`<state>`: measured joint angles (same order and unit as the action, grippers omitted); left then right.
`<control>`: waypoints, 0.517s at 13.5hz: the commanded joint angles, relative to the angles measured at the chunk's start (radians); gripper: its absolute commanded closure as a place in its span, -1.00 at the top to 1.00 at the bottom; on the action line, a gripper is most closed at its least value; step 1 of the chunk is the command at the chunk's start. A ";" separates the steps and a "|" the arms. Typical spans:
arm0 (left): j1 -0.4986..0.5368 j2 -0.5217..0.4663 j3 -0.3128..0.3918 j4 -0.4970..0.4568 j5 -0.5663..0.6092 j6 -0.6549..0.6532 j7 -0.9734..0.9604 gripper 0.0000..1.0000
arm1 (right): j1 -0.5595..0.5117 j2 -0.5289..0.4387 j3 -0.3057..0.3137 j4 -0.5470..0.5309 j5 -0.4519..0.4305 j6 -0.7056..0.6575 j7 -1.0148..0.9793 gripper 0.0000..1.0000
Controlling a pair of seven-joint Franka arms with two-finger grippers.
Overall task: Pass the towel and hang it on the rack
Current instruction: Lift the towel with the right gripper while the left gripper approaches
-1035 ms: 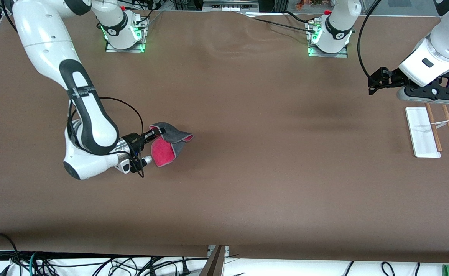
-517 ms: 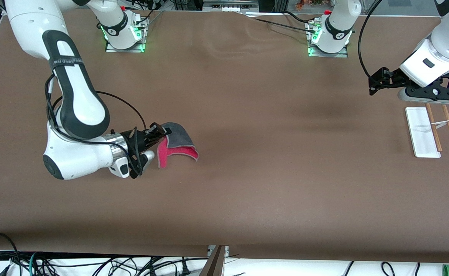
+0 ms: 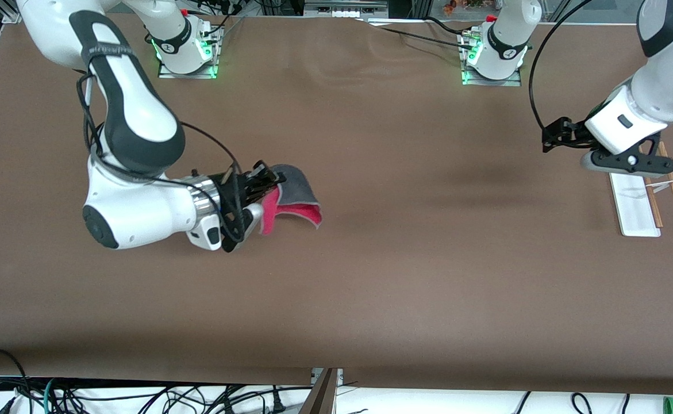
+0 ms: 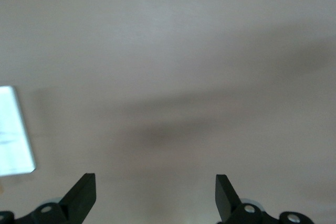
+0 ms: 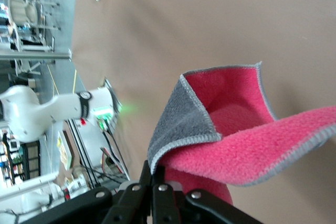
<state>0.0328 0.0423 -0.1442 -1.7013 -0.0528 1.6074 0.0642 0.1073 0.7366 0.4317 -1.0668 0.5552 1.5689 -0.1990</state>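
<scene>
My right gripper (image 3: 267, 177) is shut on the towel (image 3: 293, 198) and holds it up over the table toward the right arm's end. The towel hangs folded, dark grey on top and pinkish-red below; in the right wrist view the towel (image 5: 236, 129) is pinched at one corner by my right gripper (image 5: 157, 174). The rack (image 3: 638, 204), a white tray base with two thin wooden rods, stands toward the left arm's end. My left gripper (image 3: 549, 138) is open and empty, in the air beside the rack. In the left wrist view my left gripper (image 4: 156, 190) shows over bare table, with the rack's white base (image 4: 14, 132) at the edge.
The brown table (image 3: 405, 259) is bare between the two grippers. The arm bases (image 3: 187, 46) stand along the edge farthest from the front camera. Cables hang below the table's nearest edge.
My right arm has carried the towel toward the table's middle. My left gripper has moved slightly lower and toward the middle, now in front of the rack's upper part.
</scene>
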 commanded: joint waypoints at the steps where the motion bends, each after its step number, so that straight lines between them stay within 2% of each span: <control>1: 0.015 0.047 -0.002 0.031 -0.097 -0.015 0.214 1.00 | 0.005 -0.019 0.083 0.019 -0.059 0.064 0.099 -1.00; 3: 0.033 0.060 -0.001 0.026 -0.195 -0.018 0.375 1.00 | 0.006 -0.019 0.145 0.019 -0.093 0.088 0.124 -1.00; 7: 0.012 0.106 -0.014 0.028 -0.365 -0.018 0.777 1.00 | 0.020 -0.029 0.251 0.019 -0.093 0.187 0.173 -1.00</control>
<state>0.0518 0.1128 -0.1486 -1.7012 -0.3420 1.6064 0.6726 0.1272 0.7171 0.6301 -1.0510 0.4793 1.7161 -0.0677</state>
